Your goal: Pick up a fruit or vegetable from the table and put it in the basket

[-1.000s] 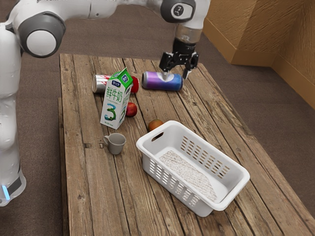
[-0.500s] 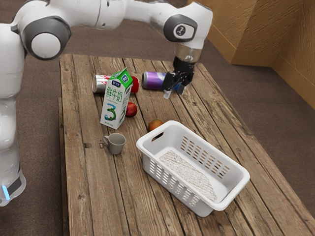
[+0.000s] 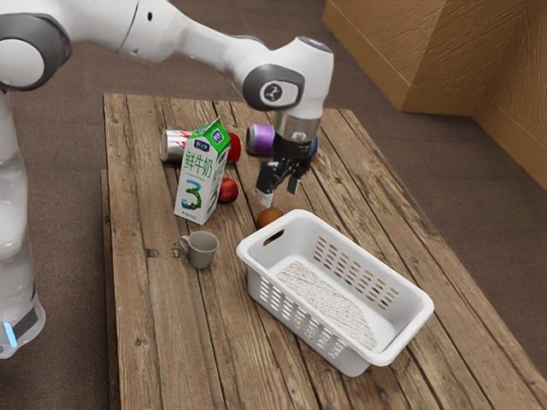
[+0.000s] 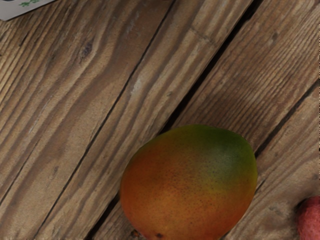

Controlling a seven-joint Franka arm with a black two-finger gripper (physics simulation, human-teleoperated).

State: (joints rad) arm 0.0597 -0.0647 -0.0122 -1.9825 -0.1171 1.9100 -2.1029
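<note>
Claw (image 3: 280, 193) moved away from purple can (image 3: 260, 139) to just above mango (image 3: 271, 218), spread open, empty; lowering to grasp looks next.

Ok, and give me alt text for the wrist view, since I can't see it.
A mango, orange blending into green, lies on weathered wooden planks. Parts of a rounded red item and a white item with green print appear at the picture's edges.

Soft, even light covers the counter (image 3: 158, 342). The white basket (image 3: 426, 306) looks bright; faint shadow edges the mango (image 4: 190, 185).
</note>
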